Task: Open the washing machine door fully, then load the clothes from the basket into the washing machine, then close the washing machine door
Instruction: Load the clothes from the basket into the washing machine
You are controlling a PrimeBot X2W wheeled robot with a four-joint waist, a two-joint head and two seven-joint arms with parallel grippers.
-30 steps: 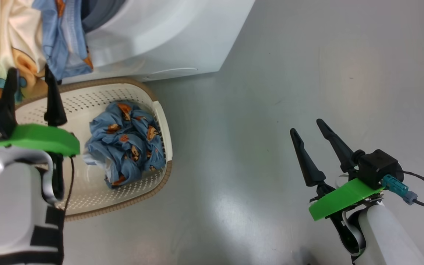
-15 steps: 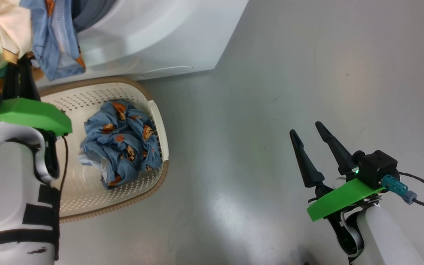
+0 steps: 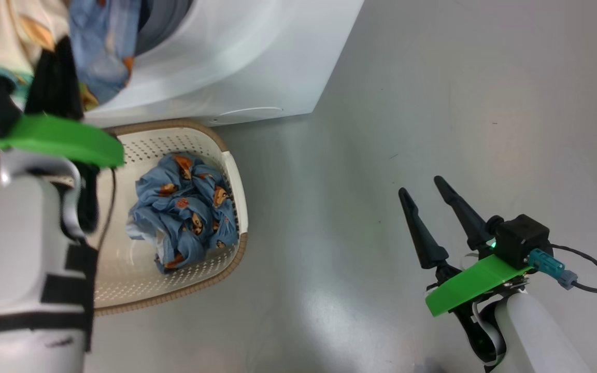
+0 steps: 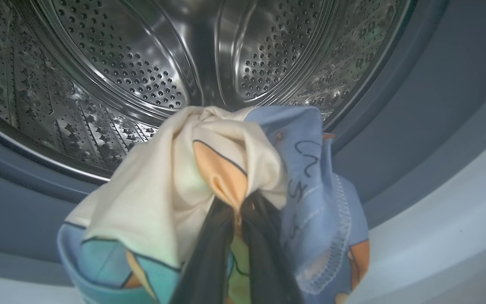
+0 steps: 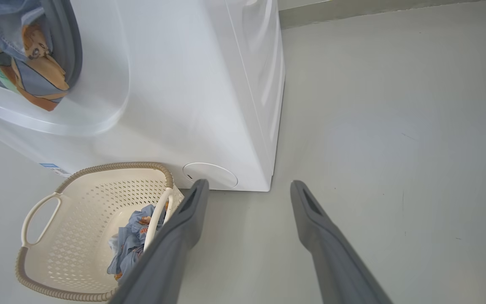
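Note:
My left gripper (image 4: 241, 207) is shut on a bunch of the clothes (image 4: 175, 181), a cream piece and a pale blue piece (image 4: 310, 169), held at the mouth of the washing machine (image 3: 236, 52) just before the steel drum (image 4: 141, 63). In the head view the left gripper (image 3: 57, 57) and that bunch (image 3: 101, 46) sit at the top left. More blue printed clothes (image 3: 184, 207) lie in the basket (image 3: 236, 176) on the floor against the washer. My right gripper (image 3: 421, 186) hovers open over bare floor, holding nothing. The washing machine door is out of view.
A grey-blue gasket (image 4: 395, 105) rings the drum opening. Grey floor (image 3: 433, 77) stretches to the right of the washer and basket. A round white cover (image 5: 210, 176) sits low on the washer front, just beyond the right gripper (image 5: 249, 185).
My left gripper has shut on the cream and blue clothes hanging at the washer opening and lifted toward it. The head camera has shifted slightly; the right arm has hardly moved.

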